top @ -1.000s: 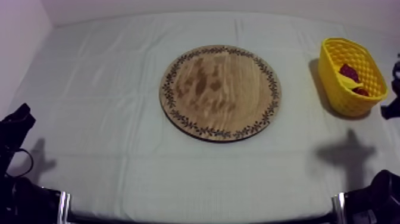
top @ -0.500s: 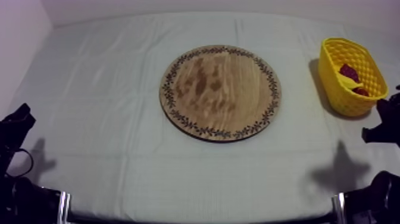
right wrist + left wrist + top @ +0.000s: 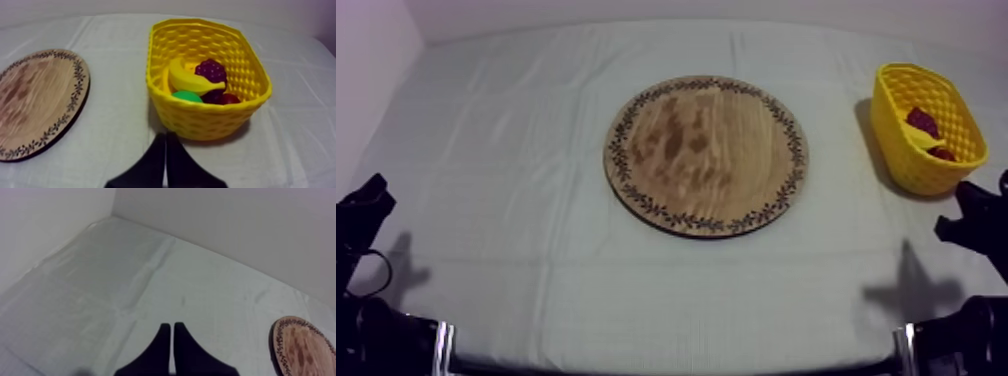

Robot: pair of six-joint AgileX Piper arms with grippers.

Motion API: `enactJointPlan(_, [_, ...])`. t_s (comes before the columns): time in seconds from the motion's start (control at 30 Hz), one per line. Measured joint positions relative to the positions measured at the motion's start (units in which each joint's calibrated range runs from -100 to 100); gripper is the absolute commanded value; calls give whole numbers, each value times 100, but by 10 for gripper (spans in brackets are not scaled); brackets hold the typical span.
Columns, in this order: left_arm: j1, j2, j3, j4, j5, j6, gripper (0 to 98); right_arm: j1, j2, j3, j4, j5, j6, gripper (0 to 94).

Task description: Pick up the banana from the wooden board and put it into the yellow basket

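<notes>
The right gripper (image 3: 958, 212) has drawn back from beside the yellow basket (image 3: 921, 165) toward the near edge; its shadow (image 3: 913, 287) seems to have followed.

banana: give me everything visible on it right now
The banana is a smooth, glossy yellow toy, plastic by its look, curved and in one piece. It lies on its side inside the yellow basket, on top of the other fruit. The grapes lie against one side and a green fruit against the other. Whether its ends touch the basket's wall cannot be told. Nothing grips it.
</notes>
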Motion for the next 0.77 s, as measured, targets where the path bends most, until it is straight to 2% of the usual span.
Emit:
enactJointPlan(0.17, [0, 0, 0, 0, 0, 0, 1, -11, -5, 46, 133, -244, -29, 5])
enactJointPlan(0.43, [0, 0, 0, 0, 0, 0, 1, -16, -5, 54, 162, -244, 543, 5])
enactJointPlan(0.77, [0, 0, 0, 0, 0, 0, 1, -19, -5, 54, 162, -244, 532, 5])
